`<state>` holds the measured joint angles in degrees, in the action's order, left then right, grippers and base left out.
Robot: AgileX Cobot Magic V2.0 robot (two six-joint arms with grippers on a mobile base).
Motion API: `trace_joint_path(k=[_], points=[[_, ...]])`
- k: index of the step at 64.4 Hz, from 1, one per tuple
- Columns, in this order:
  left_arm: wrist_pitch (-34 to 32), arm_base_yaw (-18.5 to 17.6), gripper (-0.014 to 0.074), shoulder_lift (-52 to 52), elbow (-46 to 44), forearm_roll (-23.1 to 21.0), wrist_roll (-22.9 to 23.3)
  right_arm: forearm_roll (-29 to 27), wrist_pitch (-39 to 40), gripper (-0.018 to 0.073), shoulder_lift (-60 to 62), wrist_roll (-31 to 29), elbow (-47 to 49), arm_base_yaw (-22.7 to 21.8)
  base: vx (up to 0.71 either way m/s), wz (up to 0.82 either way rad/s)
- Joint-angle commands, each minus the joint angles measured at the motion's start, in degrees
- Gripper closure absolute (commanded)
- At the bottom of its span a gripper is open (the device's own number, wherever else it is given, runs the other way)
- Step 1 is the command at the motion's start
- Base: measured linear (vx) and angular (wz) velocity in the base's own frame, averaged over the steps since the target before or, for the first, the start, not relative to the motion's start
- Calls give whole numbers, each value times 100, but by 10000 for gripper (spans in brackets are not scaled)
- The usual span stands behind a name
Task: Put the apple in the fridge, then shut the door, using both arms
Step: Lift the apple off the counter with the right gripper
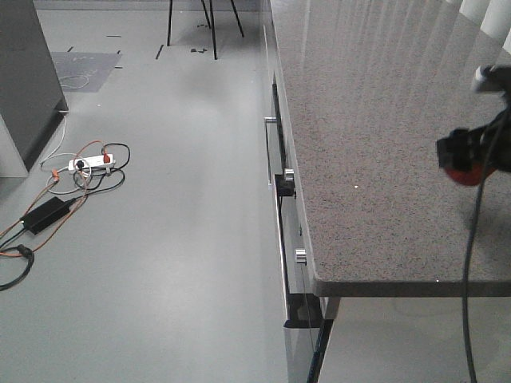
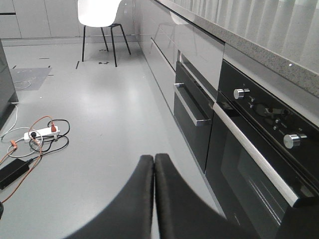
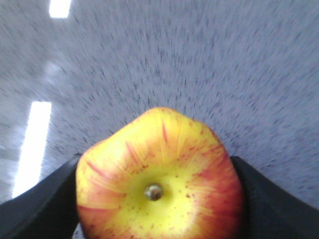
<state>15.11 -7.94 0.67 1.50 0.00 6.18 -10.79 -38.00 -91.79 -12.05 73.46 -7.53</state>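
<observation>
The apple [image 3: 159, 184], yellow with red streaks and its stem dimple facing the camera, fills the right wrist view. My right gripper [image 3: 157, 167] is shut on it, a black finger [image 3: 40, 204] pressed to each side. In the front view that gripper [image 1: 471, 155] hangs over the counter's right side with a red bit of the apple [image 1: 461, 174] showing. My left gripper [image 2: 153, 160] is shut with nothing in it, high above the floor beside the oven. A dark grey corner of the fridge [image 1: 28, 72] stands at the far left. The door and the fridge's inside are out of view.
A speckled grey counter [image 1: 383, 120] runs along the right, with drawers and a black oven [image 2: 259, 149] with silver knobs below it. A power strip with tangled cables [image 1: 88, 163] lies on the grey floor at the left. A white chair [image 2: 99, 12] stands at the back.
</observation>
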Motion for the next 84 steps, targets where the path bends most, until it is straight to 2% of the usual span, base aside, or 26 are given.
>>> trace_joint_path(k=[1,10,22,36,49,69,84], points=[[-407,-15,602,70,114,0,28,-31,261,375,748,-28,-9,-22,0,0],[-407,-15,602,70,114,0,28,-93,495,375,1494,-27,-719,-22,0,0],[-407,-15,602,70,114,0,28,-88,1260,375,2675,-44,-2136,-22,0,0],[-407,-15,602,70,114,0,28,-326,1544,375,4093,-32,-3196,-22,0,0],[-407,-15,602,70,114,0,28,-328,1124,373,4794,-17,-3436,-22,0,0],[-407,-15,602,70,114,0,28,-226,414,372,5091,-38,-3436,-22,0,0],[-407,-15,602,70,114,0,28,-203,518,372,5091,-14,-3436,-22,0,0]])
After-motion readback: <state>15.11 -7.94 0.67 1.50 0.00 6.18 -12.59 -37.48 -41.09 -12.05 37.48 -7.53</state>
